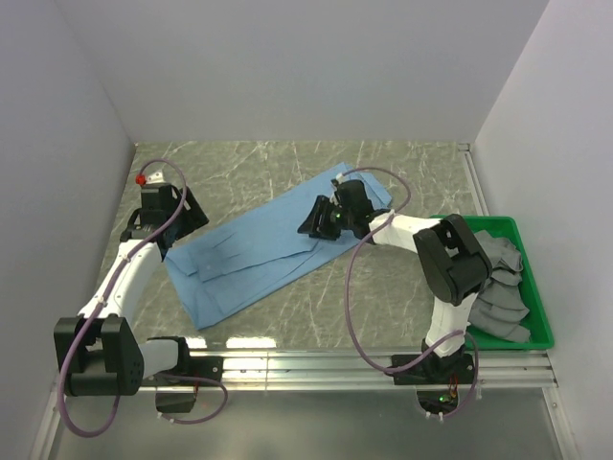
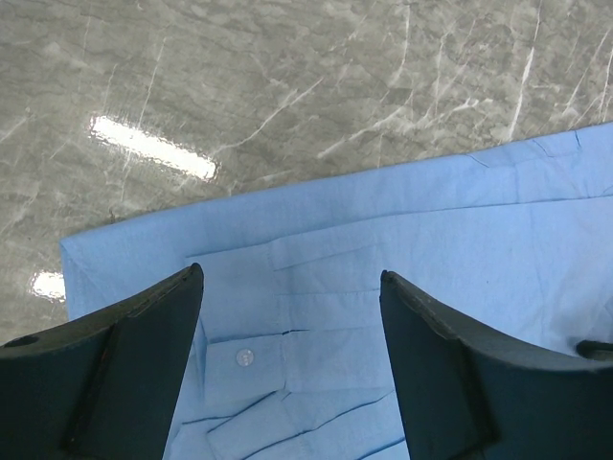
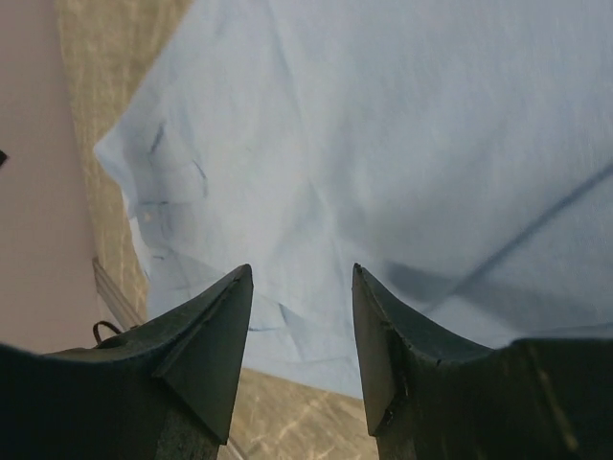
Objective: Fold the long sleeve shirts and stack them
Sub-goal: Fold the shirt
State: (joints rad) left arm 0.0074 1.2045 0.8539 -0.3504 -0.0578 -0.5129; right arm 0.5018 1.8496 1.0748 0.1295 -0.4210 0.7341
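One long sleeve shirt (image 1: 259,254), plain light blue, lies flat and partly folded in a diagonal strip across the marble table. My left gripper (image 1: 190,217) hovers over its near-left end. In the left wrist view that gripper (image 2: 289,273) stands wide open above a buttoned cuff (image 2: 245,356) on the shirt (image 2: 431,220), with nothing between its fingers. My right gripper (image 1: 314,222) is over the far-right part of the shirt. Seen from its wrist, the right gripper (image 3: 302,268) is open just above the cloth (image 3: 383,125) near its edge, gripping nothing.
A green tray (image 1: 543,305) at the right edge holds crumpled grey cloth (image 1: 500,278), partly behind the right arm. White walls close in the table on three sides. A metal rail (image 1: 364,362) runs along the near edge.
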